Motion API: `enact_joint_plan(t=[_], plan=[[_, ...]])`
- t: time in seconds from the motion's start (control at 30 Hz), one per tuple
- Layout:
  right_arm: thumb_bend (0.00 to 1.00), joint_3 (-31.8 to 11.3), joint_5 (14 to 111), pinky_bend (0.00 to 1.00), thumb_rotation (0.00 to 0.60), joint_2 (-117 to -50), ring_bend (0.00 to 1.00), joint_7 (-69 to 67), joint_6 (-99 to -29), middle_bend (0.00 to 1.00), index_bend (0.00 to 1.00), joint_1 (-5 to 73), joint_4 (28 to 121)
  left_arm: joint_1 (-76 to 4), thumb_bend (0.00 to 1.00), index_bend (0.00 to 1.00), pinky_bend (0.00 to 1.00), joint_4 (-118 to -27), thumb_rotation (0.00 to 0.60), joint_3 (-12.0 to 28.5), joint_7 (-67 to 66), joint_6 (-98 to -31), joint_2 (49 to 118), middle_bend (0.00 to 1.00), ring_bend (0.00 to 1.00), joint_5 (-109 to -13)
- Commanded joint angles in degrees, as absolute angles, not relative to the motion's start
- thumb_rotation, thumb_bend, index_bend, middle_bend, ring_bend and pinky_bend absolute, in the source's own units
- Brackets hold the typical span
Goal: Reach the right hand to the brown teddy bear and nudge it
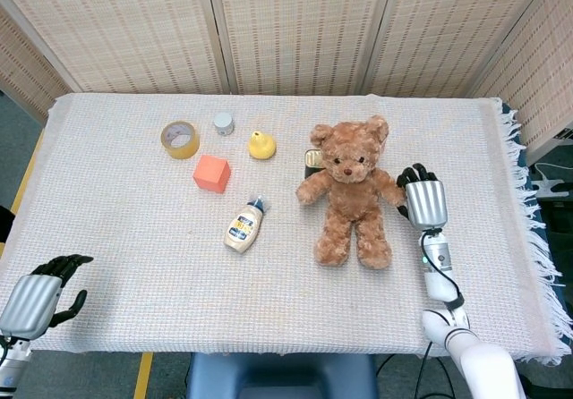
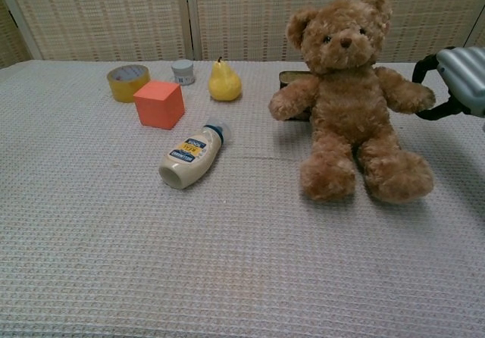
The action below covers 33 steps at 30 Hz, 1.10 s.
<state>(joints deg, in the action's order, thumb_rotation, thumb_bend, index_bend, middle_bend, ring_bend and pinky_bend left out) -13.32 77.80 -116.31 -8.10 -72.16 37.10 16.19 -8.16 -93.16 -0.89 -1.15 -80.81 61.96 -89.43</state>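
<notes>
The brown teddy bear [image 1: 349,193] sits upright right of the table's middle, facing me; the chest view shows it large [image 2: 350,103]. My right hand [image 1: 423,199] is at the bear's outstretched arm, its dark fingertips [image 1: 414,174] touching the paw. In the chest view that hand [image 2: 455,80] enters from the right edge, its fingers [image 2: 421,71] loosely bent beside the paw and holding nothing. My left hand [image 1: 40,293] hovers over the near left corner of the table, fingers apart and empty.
A dark tin [image 1: 311,159] lies behind the bear's other arm. Left of the bear are a lying squeeze bottle [image 1: 243,226], an orange cube [image 1: 211,174], a yellow pear [image 1: 261,145], a tape roll [image 1: 180,139] and a small grey-lidded jar [image 1: 223,123]. The cloth's fringe [image 1: 530,220] hangs at the right.
</notes>
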Motion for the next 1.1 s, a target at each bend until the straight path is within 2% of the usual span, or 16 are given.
enact_joint_plan(t=[0.03, 0.13, 0.2, 0.3, 0.4, 0.53, 0.63, 0.7, 0.8, 0.93, 1.1], plan=[[0.21, -12.9, 78.3, 0.47, 0.600, -115.6, 0.22, -10.4, -72.4, 0.39, 0.46, 36.9, 17.0, -8.1, 0.42, 0.24, 0.38, -93.2, 0.600, -0.9, -1.1, -80.7, 62.0, 0.24, 0.23, -89.3], [0.21, -12.0, 79.1, 0.39, 0.600, -113.6, 0.10, -13.6, -71.8, 0.28, 0.28, 36.0, 19.9, -8.2, 0.42, 0.24, 0.38, -93.2, 0.600, -0.9, -1.1, -80.7, 62.0, 0.24, 0.23, -89.4], [0.21, -11.2, 79.7, 0.28, 0.600, -111.7, 0.02, -14.5, -72.0, 0.17, 0.13, 35.0, 23.0, -8.2, 0.42, 0.24, 0.38, -93.1, 0.600, -0.9, -1.2, -80.8, 62.0, 0.24, 0.23, -89.5], [0.18, -9.5, 81.0, 0.18, 0.600, -106.4, 0.00, -14.6, -73.6, 0.06, 0.00, 32.1, 32.5, -8.2, 0.42, 0.24, 0.38, -93.2, 0.600, -0.9, -1.4, -80.5, 62.0, 0.24, 0.23, -89.3], [0.16, -6.9, 81.8, 0.16, 0.600, -97.1, 0.00, -10.7, -74.3, 0.03, 0.00, 27.8, 48.6, -8.3, 0.42, 0.24, 0.38, -93.3, 0.600, -0.9, -1.5, -80.5, 62.0, 0.24, 0.23, -89.3], [0.16, -1.9, 79.2, 0.15, 0.600, -78.8, 0.00, 0.7, -72.9, 0.02, 0.00, 21.0, 78.6, -8.2, 0.42, 0.24, 0.38, -93.4, 0.600, -0.9, -1.5, -80.6, 62.0, 0.24, 0.23, -89.3], [0.16, 1.7, 78.7, 0.15, 0.600, -69.5, 0.00, 6.5, -75.7, 0.02, 0.00, 16.4, 92.0, -8.2, 0.42, 0.24, 0.38, -93.3, 0.600, -0.9, -1.6, -80.6, 62.0, 0.25, 0.23, -89.3], [0.16, 2.8, 79.6, 0.16, 0.600, -67.4, 0.00, 7.5, -79.4, 0.02, 0.00, 13.6, 95.1, -8.2, 0.42, 0.24, 0.38, -93.4, 0.600, -0.9, -1.8, -80.5, 62.0, 0.25, 0.23, -89.1], [0.16, 3.1, 81.3, 0.16, 0.600, -67.9, 0.00, 7.5, -85.9, 0.02, 0.00, 9.5, 94.6, -8.2, 0.42, 0.24, 0.38, -93.7, 0.600, -0.9, -2.1, -80.5, 62.0, 0.26, 0.23, -89.0], [0.16, 2.3, 83.3, 0.16, 0.600, -70.3, 0.00, 11.0, -90.2, 0.02, 0.00, 7.5, 92.6, -8.0, 0.42, 0.24, 0.38, -93.8, 0.600, -1.1, -2.6, -80.8, 62.0, 0.26, 0.23, -89.2], [0.16, 2.9, 86.0, 0.16, 0.600, -71.0, 0.00, 11.1, -90.8, 0.02, 0.00, 6.5, 91.3, -8.0, 0.42, 0.24, 0.38, -93.8, 0.600, -1.0, -2.8, -80.8, 62.0, 0.26, 0.23, -89.3]])
